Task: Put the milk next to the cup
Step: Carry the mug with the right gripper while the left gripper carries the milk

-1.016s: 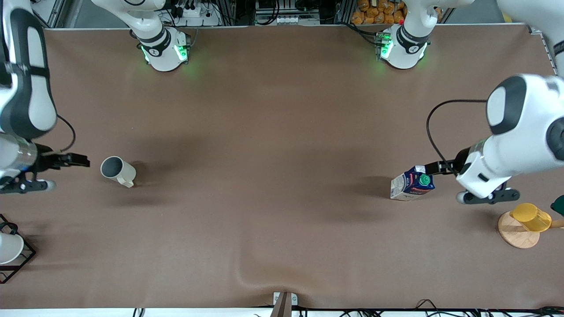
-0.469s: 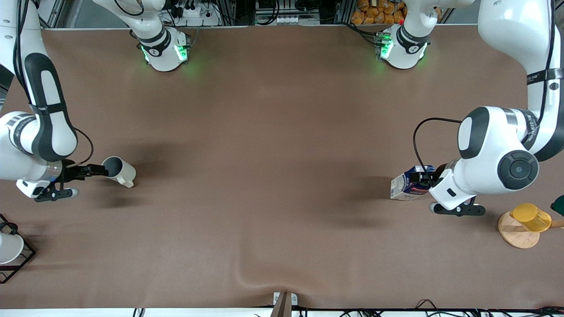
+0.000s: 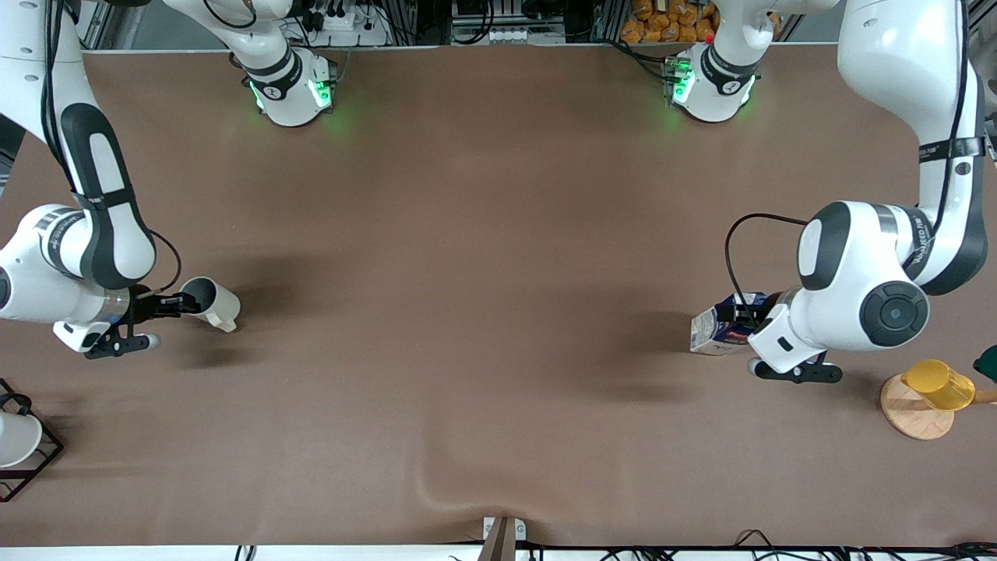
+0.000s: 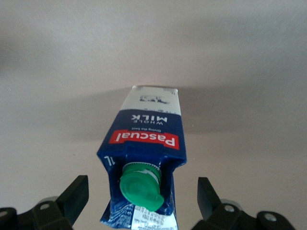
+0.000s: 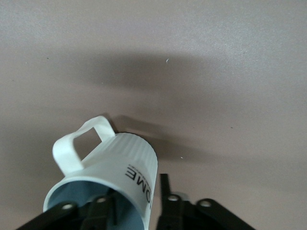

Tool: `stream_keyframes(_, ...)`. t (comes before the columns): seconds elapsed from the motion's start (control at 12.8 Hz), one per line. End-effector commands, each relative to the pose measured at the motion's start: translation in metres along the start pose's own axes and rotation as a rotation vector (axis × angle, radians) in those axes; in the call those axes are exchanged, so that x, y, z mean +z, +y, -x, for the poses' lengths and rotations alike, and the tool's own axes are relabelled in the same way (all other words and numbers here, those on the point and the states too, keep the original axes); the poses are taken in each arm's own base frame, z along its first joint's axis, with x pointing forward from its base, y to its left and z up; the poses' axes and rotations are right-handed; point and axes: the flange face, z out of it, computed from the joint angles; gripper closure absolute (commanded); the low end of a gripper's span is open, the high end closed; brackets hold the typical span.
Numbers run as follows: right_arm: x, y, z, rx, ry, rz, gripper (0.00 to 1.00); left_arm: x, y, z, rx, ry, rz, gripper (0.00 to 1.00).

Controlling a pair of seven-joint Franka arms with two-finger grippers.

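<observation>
The milk (image 3: 713, 331), a dark blue and white carton with a green cap, stands on the brown table toward the left arm's end. My left gripper (image 3: 749, 318) is open over its gable top. In the left wrist view the two fingers (image 4: 76, 194) stand apart on either side of the carton (image 4: 148, 129), clear of it. The cup (image 3: 218, 305), off-white with a grey inside, sits toward the right arm's end. My right gripper (image 3: 184, 302) is at its rim. In the right wrist view one finger is inside the cup (image 5: 120, 158), the other outside the wall, closing (image 5: 139, 201).
A yellow cup (image 3: 938, 383) hangs on a wooden mug stand with a round base near the left arm's end, nearer the front camera than the milk. A white cup in a black wire frame (image 3: 15, 440) stands at the right arm's end.
My right gripper has moved down to the cup and now straddles its rim. My left gripper has moved over the milk's top and hides the cap in the front view. Cup and milk have not moved.
</observation>
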Motion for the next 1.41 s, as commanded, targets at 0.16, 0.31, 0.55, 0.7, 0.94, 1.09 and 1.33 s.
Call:
stream_keyframes(0.16,-0.037,-0.043,-0.014,0.093,-0.040,-0.026,1.00,0.038,-0.010,-0.010,0.007,-0.030,-0.012,0.00)
stream_keyframes(0.31,-0.075,-0.086,-0.028,0.165,-0.105,-0.028,1.00,0.048,-0.009,-0.013,0.008,-0.044,-0.004,0.24)
stream_keyframes(0.55,-0.119,-0.143,-0.040,0.246,-0.139,-0.011,1.00,0.039,-0.011,-0.012,0.005,-0.030,-0.003,1.00)
stream_keyframes(0.7,-0.134,-0.201,-0.047,0.320,-0.153,0.016,1.00,0.028,-0.009,-0.011,0.004,-0.011,0.001,1.00)
stream_keyframes(0.94,-0.132,-0.306,-0.052,0.467,-0.136,0.068,1.00,-0.012,-0.011,0.001,-0.002,0.050,0.005,1.00)
stream_keyframes(1.09,-0.120,-0.365,-0.050,0.530,-0.142,0.045,1.00,-0.039,-0.010,0.011,-0.015,0.087,0.009,1.00)
stream_keyframes(1.33,-0.096,-0.443,-0.055,0.658,-0.067,0.002,1.00,-0.057,0.013,0.021,-0.042,0.107,0.014,1.00)
